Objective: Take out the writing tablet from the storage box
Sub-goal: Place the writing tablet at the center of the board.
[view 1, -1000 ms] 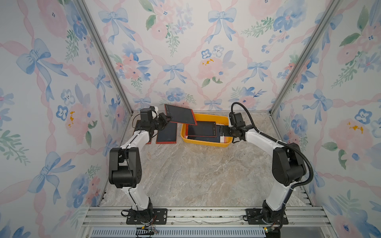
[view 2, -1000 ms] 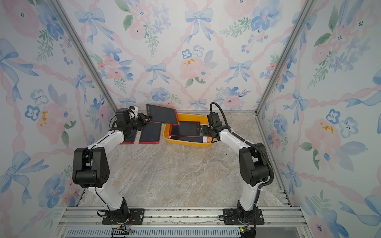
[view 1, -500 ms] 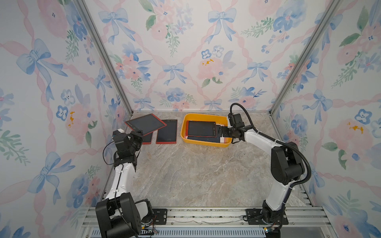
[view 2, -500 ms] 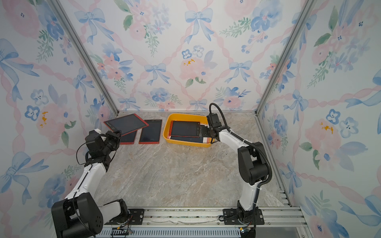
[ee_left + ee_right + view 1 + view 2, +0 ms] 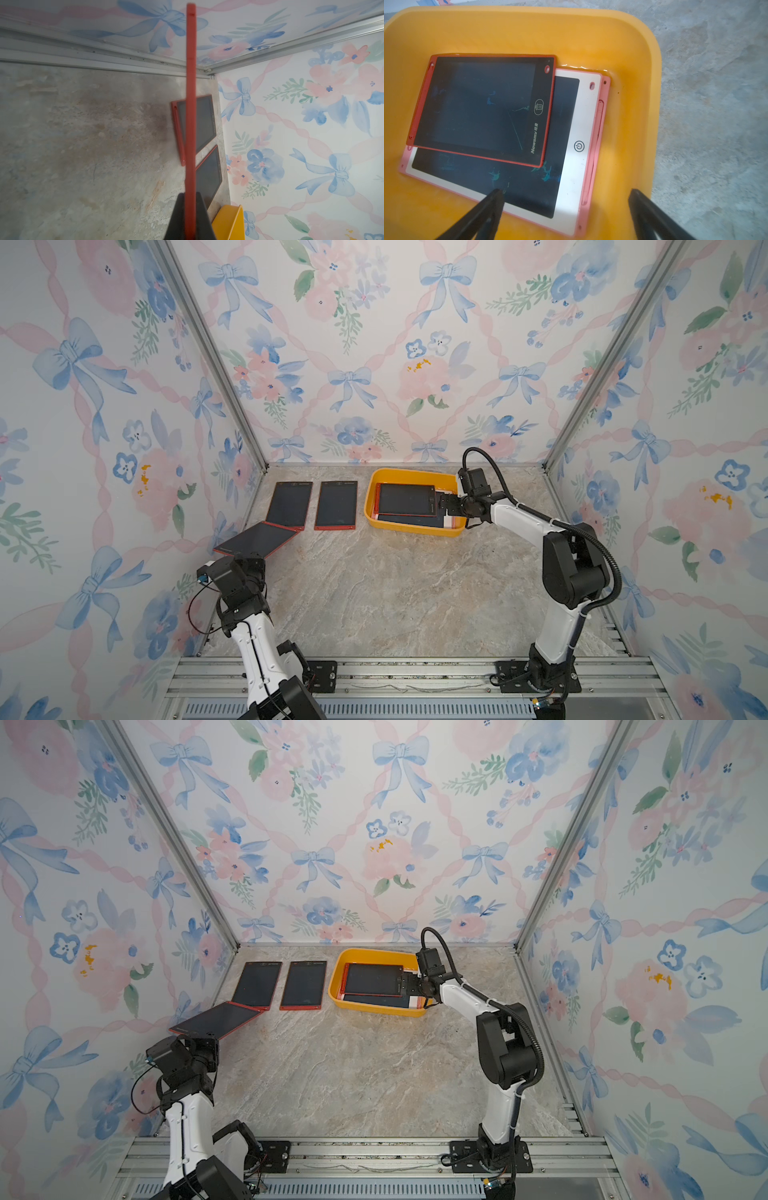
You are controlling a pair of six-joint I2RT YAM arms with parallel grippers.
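At the far end of the counter (image 5: pixel 374 593), the yellow storage box (image 5: pixel 411 528) holds two writing tablets: a red-framed tablet (image 5: pixel 481 108) lies flat on top, skewed across a larger pink-framed tablet (image 5: pixel 577 128); the right hand (image 5: pixel 565 190) hovers at the box end nearest its arm, jaws spread wide, gripping nothing; the left hand (image 5: pixel 190 207) is clamped on the edge of another red tablet (image 5: pixel 255 540), held tilted near a pair of red tablets (image 5: pixel 336 504) lying on the counter; each tablet looks thin, rigid, light and slick-faced, its screen likely easy to mark; grip the frame's short edge, one finger beneath, not the screen
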